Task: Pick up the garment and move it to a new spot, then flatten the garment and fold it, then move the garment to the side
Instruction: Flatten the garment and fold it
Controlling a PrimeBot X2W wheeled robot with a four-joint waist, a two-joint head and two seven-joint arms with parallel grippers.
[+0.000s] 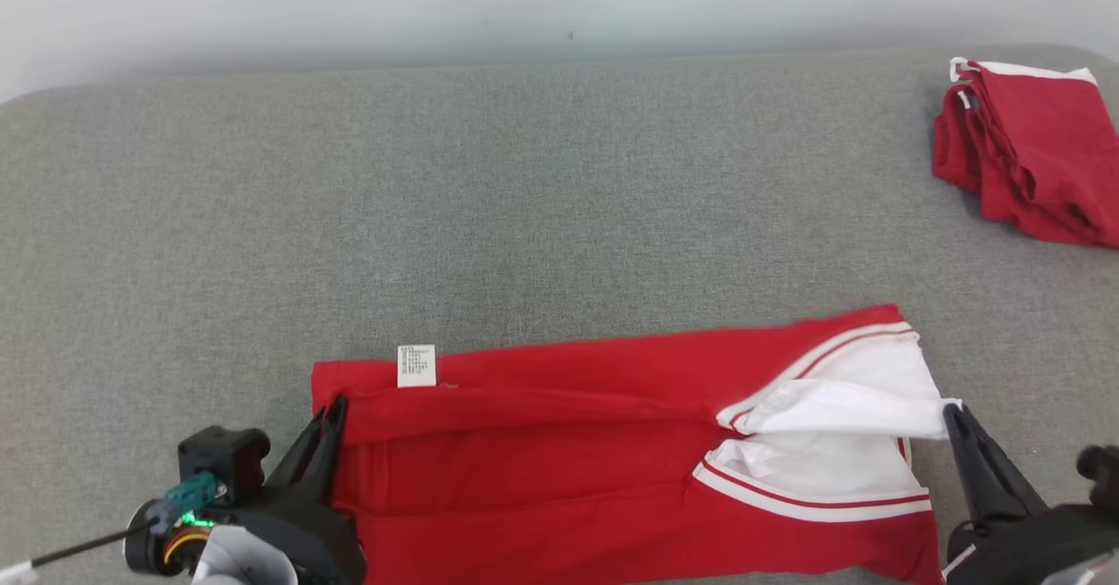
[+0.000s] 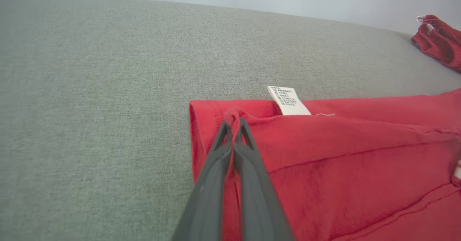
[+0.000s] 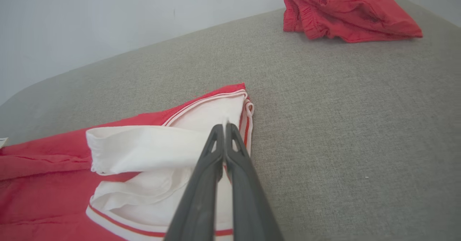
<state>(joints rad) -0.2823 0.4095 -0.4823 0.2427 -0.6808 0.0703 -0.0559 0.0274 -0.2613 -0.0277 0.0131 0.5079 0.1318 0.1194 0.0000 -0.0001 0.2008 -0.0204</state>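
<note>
The garment (image 1: 542, 480) runs off the bottom edge; label (image 1: 416, 365) print unreadable

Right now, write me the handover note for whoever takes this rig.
Grippers: left gripper shut on the garment at its red end, near the label; right gripper shut on its white end.
Things: garment lies stretched between them on the grey surface; a red pile sits far right.
Done: laid out, and a lengthwise fold looks under way.
Left: finish folding, move it aside.
</note>
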